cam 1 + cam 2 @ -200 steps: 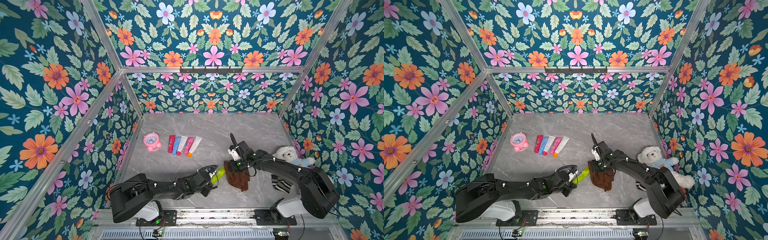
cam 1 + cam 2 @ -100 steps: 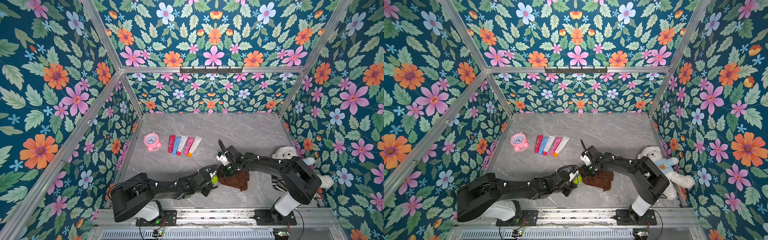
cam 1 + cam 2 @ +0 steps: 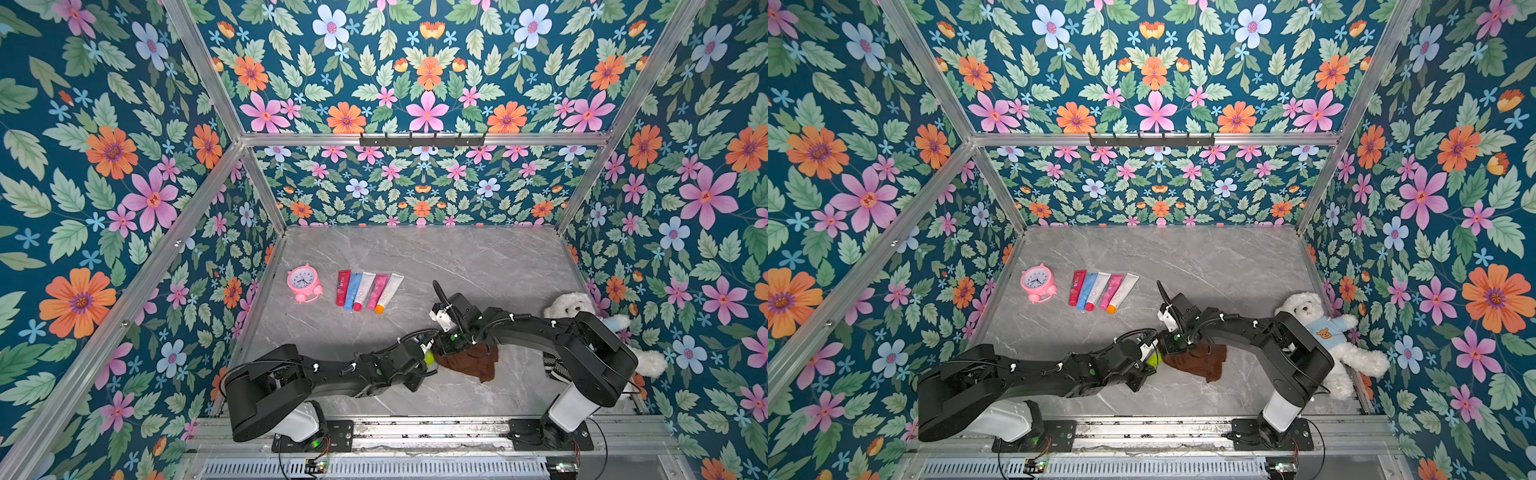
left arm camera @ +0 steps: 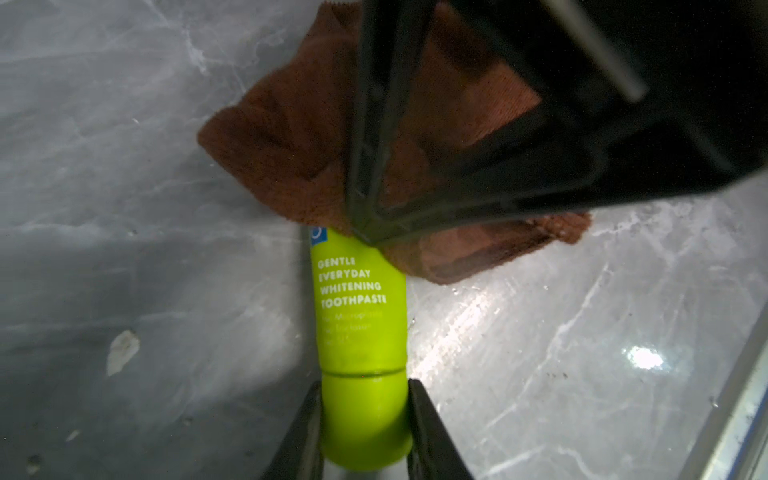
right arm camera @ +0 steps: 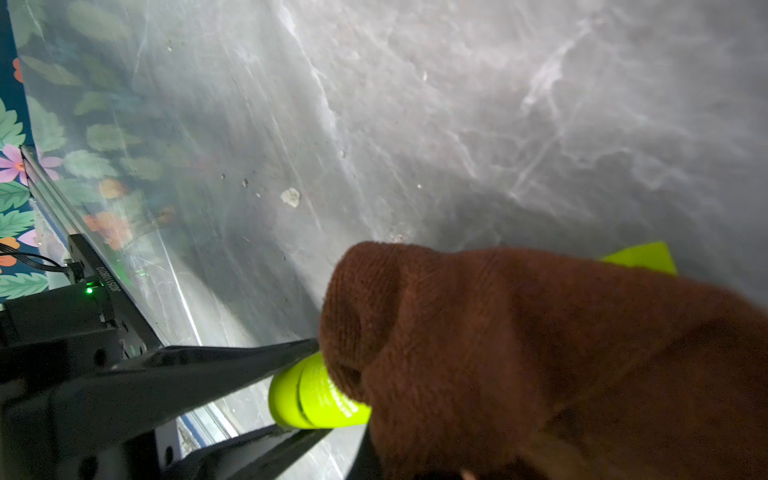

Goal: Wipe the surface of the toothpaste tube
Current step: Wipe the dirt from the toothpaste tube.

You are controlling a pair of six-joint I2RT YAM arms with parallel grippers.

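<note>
Pinching lime-green plastic toothpaste tube [image 4: 359, 316] by its cap in left end effector [image 4: 364, 386], lower centre of frame. Clamping brown terry cloth [image 4: 291, 145] in closed right end effector [image 4: 368, 232]. Risking tube slipping free under cloth drag.

The left arm [image 3: 332, 374] and the right arm [image 3: 540, 332] are both wearing matte black shells with rounded, boxy joints. Each is ending in a smooth white base [image 3: 301, 422] bolted to a black plate [image 3: 340, 434]. Black cables [image 3: 496, 321] are looping along the links, pinched by small white ties [image 3: 513, 316]. A white block [image 3: 441, 319] is sitting at the right wrist. The left hand [image 4: 364, 388] and the right hand [image 4: 368, 235] are showing slim, tapering black fingers [image 4: 432, 436]. A green light [image 5: 88, 289] is glowing beside white printed digits [image 5: 107, 279].
</note>
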